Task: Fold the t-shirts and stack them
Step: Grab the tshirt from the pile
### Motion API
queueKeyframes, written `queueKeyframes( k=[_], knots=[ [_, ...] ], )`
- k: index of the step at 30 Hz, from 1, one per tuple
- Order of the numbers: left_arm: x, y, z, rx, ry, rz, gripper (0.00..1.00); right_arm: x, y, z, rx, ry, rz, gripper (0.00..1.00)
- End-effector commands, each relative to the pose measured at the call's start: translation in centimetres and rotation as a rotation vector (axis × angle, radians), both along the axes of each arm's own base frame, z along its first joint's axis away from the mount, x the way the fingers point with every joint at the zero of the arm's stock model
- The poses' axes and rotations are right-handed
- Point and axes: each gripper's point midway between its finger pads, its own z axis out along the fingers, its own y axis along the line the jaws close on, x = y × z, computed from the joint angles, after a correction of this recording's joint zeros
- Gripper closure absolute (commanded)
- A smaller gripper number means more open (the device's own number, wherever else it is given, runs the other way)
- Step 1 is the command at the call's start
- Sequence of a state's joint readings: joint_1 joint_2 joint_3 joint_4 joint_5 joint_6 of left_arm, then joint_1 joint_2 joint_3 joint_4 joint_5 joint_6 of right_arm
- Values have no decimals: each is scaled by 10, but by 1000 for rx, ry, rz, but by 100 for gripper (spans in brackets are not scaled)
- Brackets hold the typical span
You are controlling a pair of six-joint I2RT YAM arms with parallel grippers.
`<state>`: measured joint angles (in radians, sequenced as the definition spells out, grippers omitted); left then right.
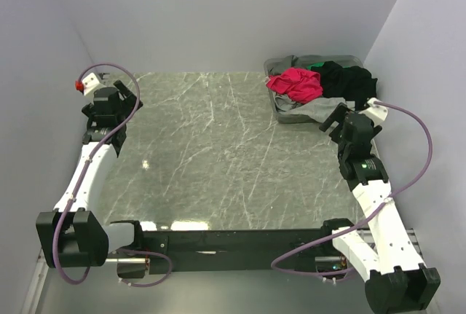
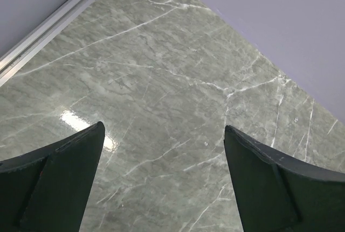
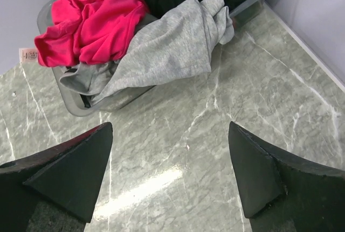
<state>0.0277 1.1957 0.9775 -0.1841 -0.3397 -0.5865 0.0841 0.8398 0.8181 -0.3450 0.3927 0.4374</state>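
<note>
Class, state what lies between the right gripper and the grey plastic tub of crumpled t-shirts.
Only bare marble tabletop separates the right gripper from the grey plastic tub, shown in right wrist view.

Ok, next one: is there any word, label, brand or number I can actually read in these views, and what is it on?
Pale tag at the edge of the pinkish-red t-shirt, right wrist view: faint marks, too small and blurred to read.
Nothing else: no text shows on the grey tub or the marble table in any view.
</note>
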Motion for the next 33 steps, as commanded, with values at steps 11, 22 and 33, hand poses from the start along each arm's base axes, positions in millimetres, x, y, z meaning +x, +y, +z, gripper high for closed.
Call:
queueKeyframes(
  k=[11,22,33],
  knots=[
    [-15,23,11,12,-9,152,3,44,26,55,-6,-90,166,6],
    [-33,12,20,7,-24,83,4,178,34,59,56,109,207,9],
    [-61,5,-5,-8,52,52,4,248,55,-37,136,395,289,16]
  ],
)
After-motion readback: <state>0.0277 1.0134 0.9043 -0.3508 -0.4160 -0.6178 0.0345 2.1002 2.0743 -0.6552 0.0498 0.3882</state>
